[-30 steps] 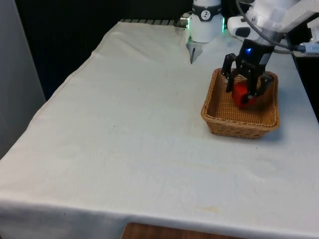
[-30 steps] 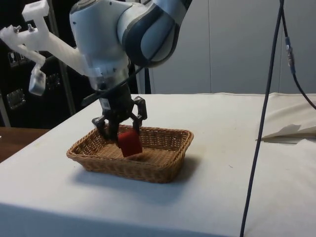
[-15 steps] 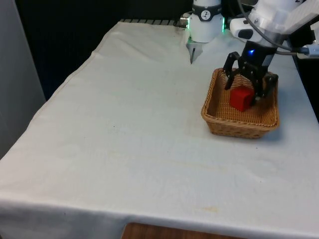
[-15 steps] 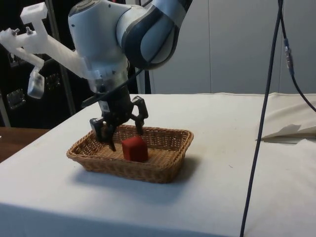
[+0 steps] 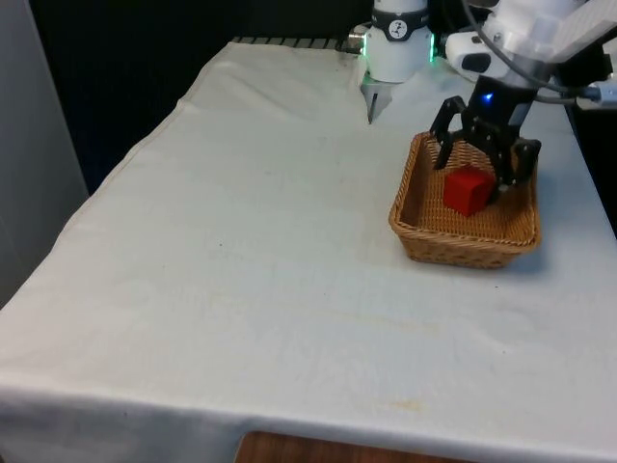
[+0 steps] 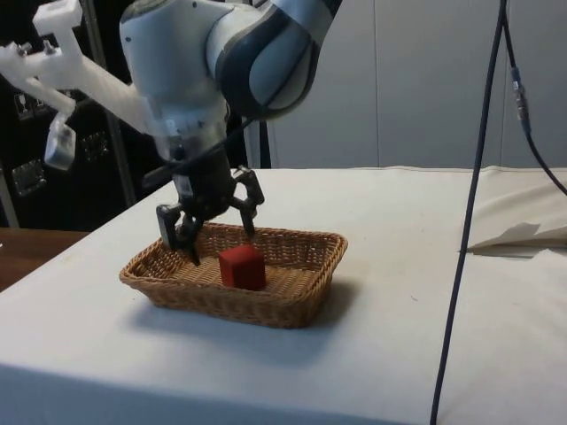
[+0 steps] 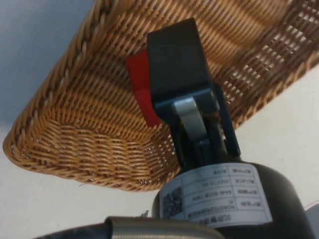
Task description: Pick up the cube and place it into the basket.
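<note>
- A small red cube (image 5: 469, 190) is seen resting on the floor of a shallow rectangular woven wicker basket (image 5: 424, 241), roughly in the middle of it and clear of the rim
- In the side view the red cube (image 6: 242, 266) is shown sitting flat, with the wicker basket (image 6: 266, 305) placed on the white tablecloth (image 6: 381, 354)
- The black three-finger gripper (image 5: 479, 152) is held just above the cube and slightly behind it, over the basket's inner space; no contact with the cube is seen
- Its fingers (image 5: 444, 145) are spread wide apart, with nothing held between them; in the side view the gripper (image 6: 213, 226) is placed above the basket's far-left part, one fingertip reaching down near the rim
- In the wrist view one black finger (image 7: 177, 64) is laid across part of the red cube (image 7: 137, 79), with the basket's woven wall (image 7: 75, 149) around it
- The basket is found near the far end of the white tablecloth (image 5: 241, 241), at the front view's right, and the white arm (image 6: 221, 62) is bent over it
</note>
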